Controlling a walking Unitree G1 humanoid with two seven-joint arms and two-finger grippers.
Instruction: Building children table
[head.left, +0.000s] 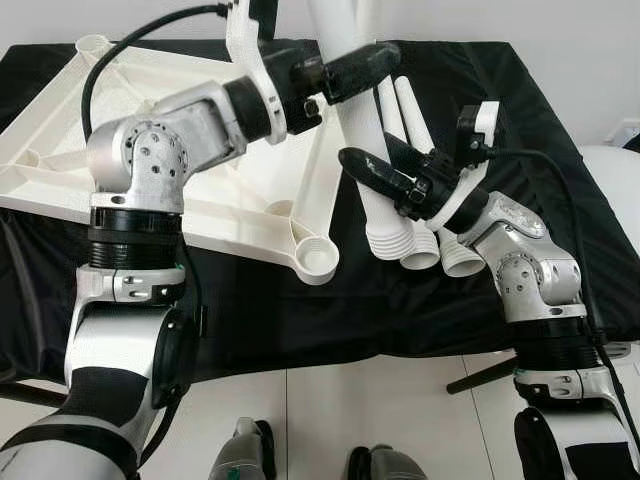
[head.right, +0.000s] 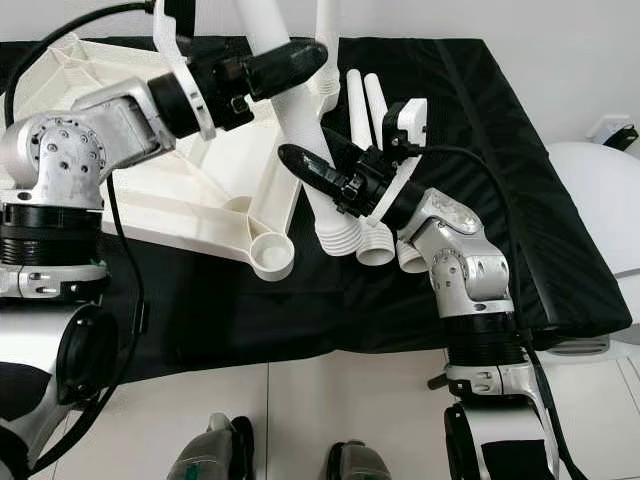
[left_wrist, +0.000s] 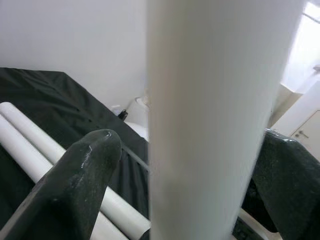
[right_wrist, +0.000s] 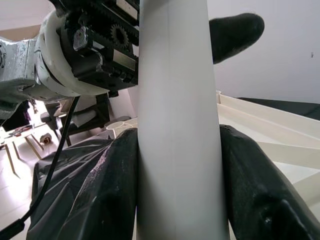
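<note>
Setting: black-draped counter (head.left: 300, 310) against a white wall, pale tiled floor below.

Item 1: white tabletop (head.left: 150, 150), lying underside up at left so its corner socket (head.left: 320, 260) faces upward to take a leg.

Item 2: left pincer (head.left: 345, 70), fingers pinching the raised leg (head.left: 355, 110) high up, probably to steady it.

Item 3: right pincer (head.left: 375, 170), pressed on the same leg lower down, likely steering its threaded end.

Item 4: spare legs (head.left: 425, 245), lying beside, awaiting fitting.
</note>
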